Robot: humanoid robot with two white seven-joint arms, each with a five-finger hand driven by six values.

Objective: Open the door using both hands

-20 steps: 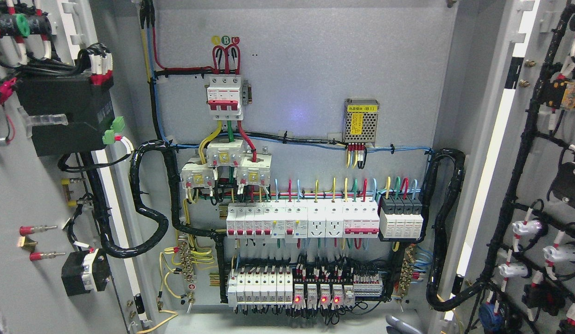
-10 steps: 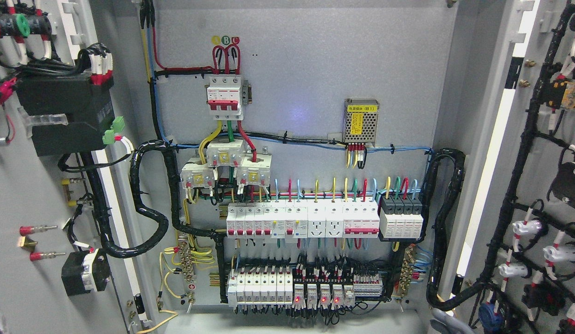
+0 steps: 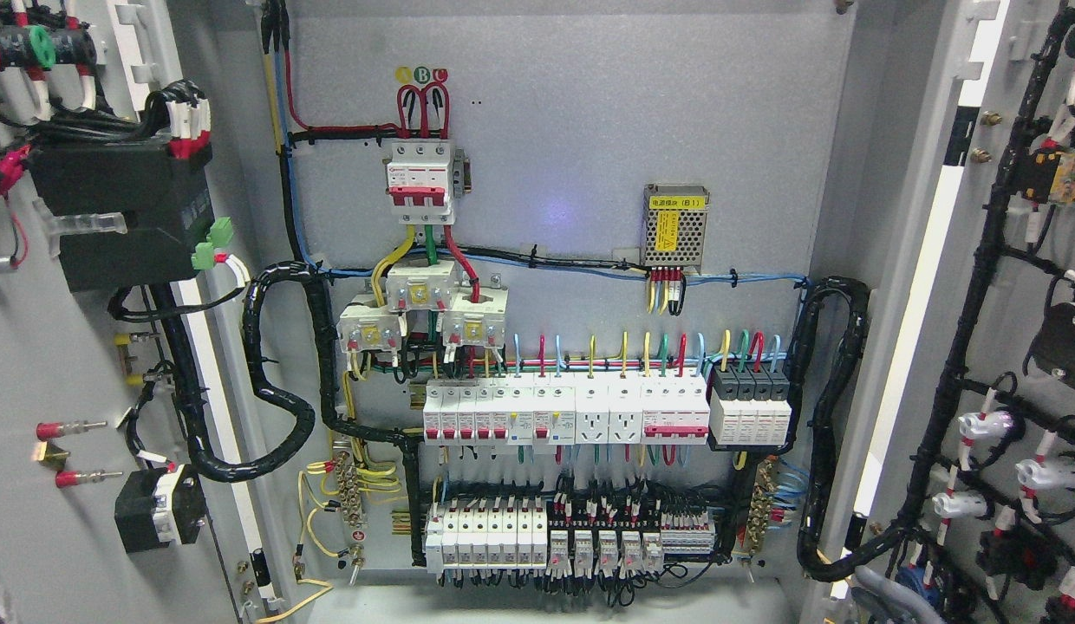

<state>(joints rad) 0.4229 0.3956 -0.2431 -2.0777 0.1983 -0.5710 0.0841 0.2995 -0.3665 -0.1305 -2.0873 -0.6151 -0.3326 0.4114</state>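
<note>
Here, both cabinet doors (image 3: 1014,347) are swung wide. Grey fingers of the right hand (image 3: 889,598) are glimpsed below the right door's cable loom (image 3: 837,433). Whether they are clenched cannot be told.

— Any lettering you can make out?

— Three round tags (image 3: 422,75) above the top breaker (image 3: 423,178), upper centre: yellow, green, red. The green one reads B; the other two look like A and C, faintly.

— And the metal box (image 3: 675,225) right of centre?

— A yellow label (image 3: 677,202) on its top strip with Chinese characters ending in "(B1)"; I cannot read the characters for sure. Below it sits a yellow warning sticker (image 3: 667,229), print too small.

— The breaker rows (image 3: 565,414) lower down?

— Markings there are too fine to read. The same goes for the small red logo on the top breaker.
</note>
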